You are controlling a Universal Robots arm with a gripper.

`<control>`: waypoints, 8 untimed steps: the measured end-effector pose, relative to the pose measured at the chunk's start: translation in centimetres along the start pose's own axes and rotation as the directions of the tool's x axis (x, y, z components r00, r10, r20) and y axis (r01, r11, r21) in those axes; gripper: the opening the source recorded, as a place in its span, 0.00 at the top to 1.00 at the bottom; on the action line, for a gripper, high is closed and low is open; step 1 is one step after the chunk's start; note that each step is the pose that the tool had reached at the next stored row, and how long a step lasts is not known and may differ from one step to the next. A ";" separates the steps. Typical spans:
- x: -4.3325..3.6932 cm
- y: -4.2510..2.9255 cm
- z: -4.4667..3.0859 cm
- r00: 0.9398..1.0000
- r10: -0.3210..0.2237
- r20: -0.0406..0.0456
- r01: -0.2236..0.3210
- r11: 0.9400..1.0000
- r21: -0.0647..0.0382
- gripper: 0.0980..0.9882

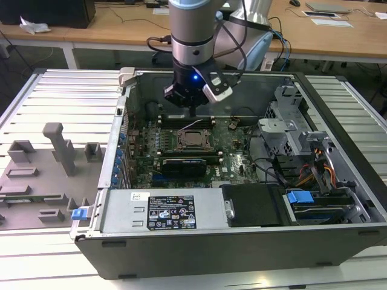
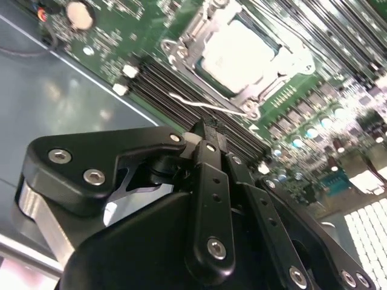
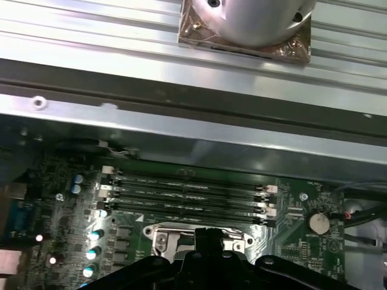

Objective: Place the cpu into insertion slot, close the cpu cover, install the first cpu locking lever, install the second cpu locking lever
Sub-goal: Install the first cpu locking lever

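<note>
Case front: the open computer case (image 1: 242, 248) lies on its side on the slatted metal table (image 1: 54, 90). Its nearest wall faces the exterior view.
Grey fixtures: a group of grey blocks (image 1: 60, 148) stands on the table at the exterior view's left, just beside the case.
Power supply: a silver box (image 1: 121, 211) with a label sits along the near edge inside the case. A black bay (image 1: 251, 205) and a blue tab (image 1: 299, 197) are towards the exterior view's right.
Motherboard: the green board (image 1: 145, 145) lies flat behind the power supply.
Cpu: the cpu (image 1: 192, 139) (image 2: 242, 51) sits in the socket in the middle of the board, pale metal top up.
Cpu cover: the cpu cover (image 2: 195, 36) (image 3: 162, 237) lies flat over the socket, framing the cpu.
Lever: a thin silver lever (image 2: 205, 106) (image 1: 195, 124) lies across the memory slots (image 3: 187, 193), just beside the socket.
Coin cell: a round battery (image 3: 318, 222) sits on the board, near the end of the slots.
Pincer: the pincer (image 1: 192, 110) (image 2: 213, 130) (image 3: 208, 232) hangs above the slots, just beyond the socket. Its fingers are pressed together and grip nothing.
Arm: the arm's wrist shows a blue light (image 1: 195, 77).
Background: wooden tables (image 1: 121, 27) stand beyond the case.
</note>
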State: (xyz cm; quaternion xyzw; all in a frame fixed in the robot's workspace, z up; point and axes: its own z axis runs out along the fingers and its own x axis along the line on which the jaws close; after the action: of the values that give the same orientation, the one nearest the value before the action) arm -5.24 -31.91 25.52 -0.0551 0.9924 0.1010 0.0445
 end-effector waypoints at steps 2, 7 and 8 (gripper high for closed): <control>-0.08 -0.01 0.01 1.000 0.000 0.000 0.000 1.000 0.000 0.99; 0.14 0.05 0.01 1.000 -0.007 0.021 0.007 1.000 0.010 0.99; 0.34 0.07 0.02 0.999 -0.013 0.047 0.012 1.000 0.017 0.99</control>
State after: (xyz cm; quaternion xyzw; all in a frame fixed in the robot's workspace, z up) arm -5.58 -31.87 25.48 -0.0587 0.9915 0.0938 0.0689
